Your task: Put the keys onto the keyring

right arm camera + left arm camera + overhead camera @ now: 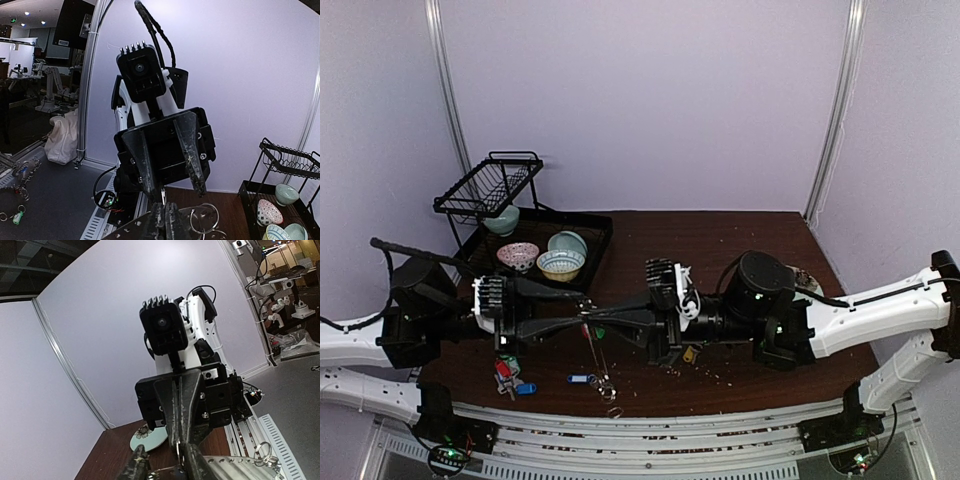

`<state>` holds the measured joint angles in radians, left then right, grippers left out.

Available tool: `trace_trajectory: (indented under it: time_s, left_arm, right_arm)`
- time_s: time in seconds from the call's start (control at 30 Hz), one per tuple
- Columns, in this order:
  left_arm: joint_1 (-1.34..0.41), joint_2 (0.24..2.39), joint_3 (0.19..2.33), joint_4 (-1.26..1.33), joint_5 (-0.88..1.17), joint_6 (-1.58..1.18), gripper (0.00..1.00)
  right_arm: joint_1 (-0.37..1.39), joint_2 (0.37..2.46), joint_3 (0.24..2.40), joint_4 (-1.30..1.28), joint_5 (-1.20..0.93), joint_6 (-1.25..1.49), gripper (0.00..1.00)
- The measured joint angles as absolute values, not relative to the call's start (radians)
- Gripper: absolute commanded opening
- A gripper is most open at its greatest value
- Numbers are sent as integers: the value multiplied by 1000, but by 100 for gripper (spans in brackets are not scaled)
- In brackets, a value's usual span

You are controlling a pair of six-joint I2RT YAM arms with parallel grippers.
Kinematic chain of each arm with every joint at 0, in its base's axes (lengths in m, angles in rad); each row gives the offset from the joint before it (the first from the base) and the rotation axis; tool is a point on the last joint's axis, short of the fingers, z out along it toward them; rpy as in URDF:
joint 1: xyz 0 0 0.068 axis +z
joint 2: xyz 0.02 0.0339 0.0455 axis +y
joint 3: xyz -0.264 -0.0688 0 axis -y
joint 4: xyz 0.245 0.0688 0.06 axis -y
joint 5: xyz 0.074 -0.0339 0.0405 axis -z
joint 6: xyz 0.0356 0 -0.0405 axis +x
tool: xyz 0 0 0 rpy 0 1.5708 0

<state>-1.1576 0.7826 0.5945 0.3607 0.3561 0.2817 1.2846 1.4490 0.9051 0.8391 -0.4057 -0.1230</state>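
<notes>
My two grippers meet tip to tip above the table's front middle. The right gripper (601, 322) (165, 212) is shut on the rim of the keyring (131, 231), a perforated silver plate that also shows in the left wrist view (250, 467). Wire rings (205, 218) hang from it. The left gripper (587, 319) (167, 467) is open, its fingers (192, 160) spread on either side of the right fingertips. A small silver piece (162, 193) sticks up between them. A red tag (585, 330) and a green tag (599, 333) hang at the meeting point.
Loose keys lie near the front edge: a red and green pair (505, 371), blue tags (526, 388) (580, 379) and a yellow tag (690, 353). A dish rack (490, 185) and a black tray (600, 225) with bowls stand back left. A pale green plate (150, 441) lies behind the right arm.
</notes>
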Motion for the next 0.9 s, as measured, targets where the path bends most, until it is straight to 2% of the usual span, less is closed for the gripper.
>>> trace_trajectory:
  time_s: [0.07,0.23,0.4,0.57,0.73,0.9]
  left_arm:
    - [-1158,783,595,348,344,286,17]
    - [-1158,789,595,332,332,294,16]
    - [-1158,792,595,331,333,296,9]
    - [-1158,792,595,329,331,301,15]
    - [-1158,792,595,328,321,301,1]
    - [-1160,793,595,326,321,301,0]
  right_arm:
    - [1285,1449,905,838,-406,-123,0]
    - [1282,1444,905,828,-404,-124,0]
    - [1282,1439,905,817,-397,-124,0]
    - [1282,1438,905,816,-392,-124,0]
    - [1282,1438,905,817,-389,-125,0]
    - [1277,1435,905,816,-381,-131,0]
